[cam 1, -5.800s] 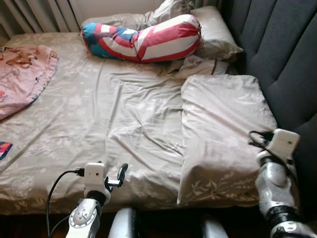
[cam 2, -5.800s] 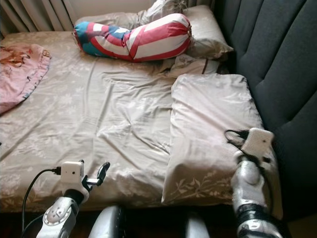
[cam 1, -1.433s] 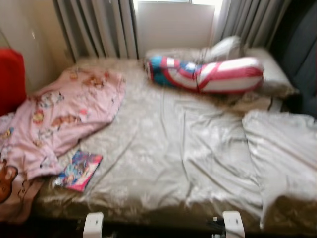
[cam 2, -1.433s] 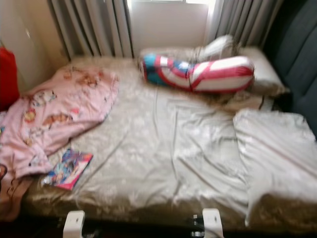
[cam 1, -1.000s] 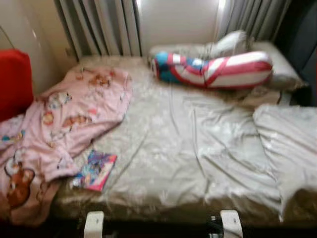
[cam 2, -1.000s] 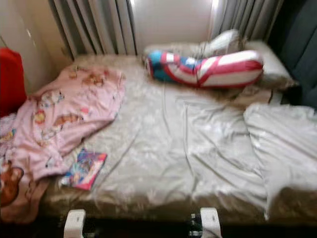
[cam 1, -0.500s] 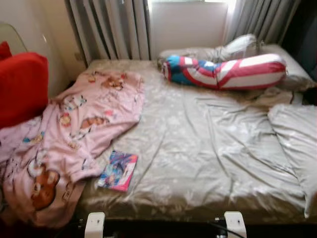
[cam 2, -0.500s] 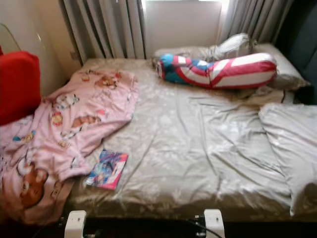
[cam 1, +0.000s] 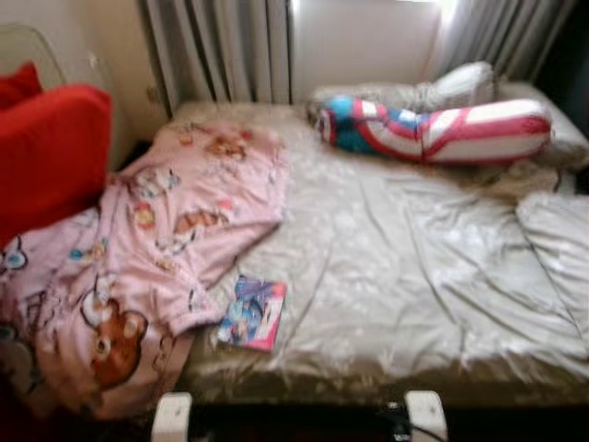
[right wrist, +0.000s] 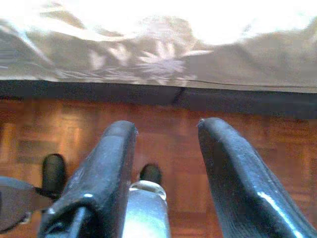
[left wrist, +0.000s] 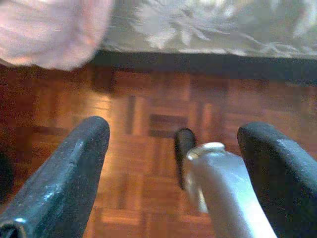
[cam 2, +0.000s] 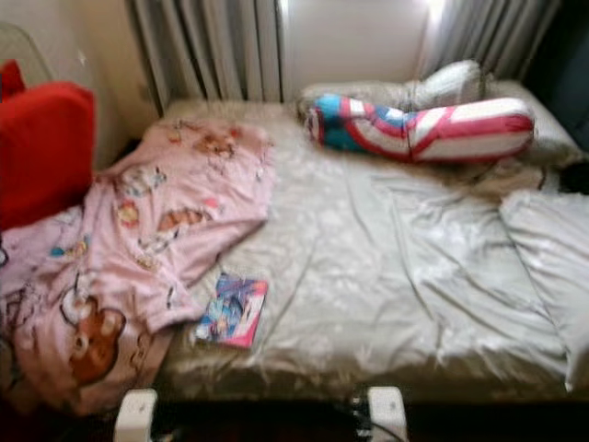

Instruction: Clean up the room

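Observation:
A beige-sheeted bed (cam 1: 386, 276) lies before me. A pink cartoon blanket (cam 1: 156, 239) is crumpled over its left side and hangs off the near corner. Beside it, near the front edge, lies a colourful book (cam 1: 250, 311). A red, white and blue bolster (cam 1: 433, 129) rests along the far side, with beige pillows (cam 1: 557, 230) on the right. Both arms hang low by the bed's front. My left gripper (left wrist: 173, 134) and right gripper (right wrist: 166, 129) are open over the parquet floor (right wrist: 163, 144), holding nothing.
A red cushion (cam 1: 51, 147) stands left of the bed against the wall. Grey curtains (cam 1: 221, 46) hang behind the bed. The bed's dark base (right wrist: 198, 96) runs just ahead of both grippers. A silver part of my own body (left wrist: 223, 188) sits between the left fingers.
The camera has swung left: blanket, book and red cushion have come further into view and the right pillow has slid to the edge. Both arms, raised 5.8 s ago, now hang low.

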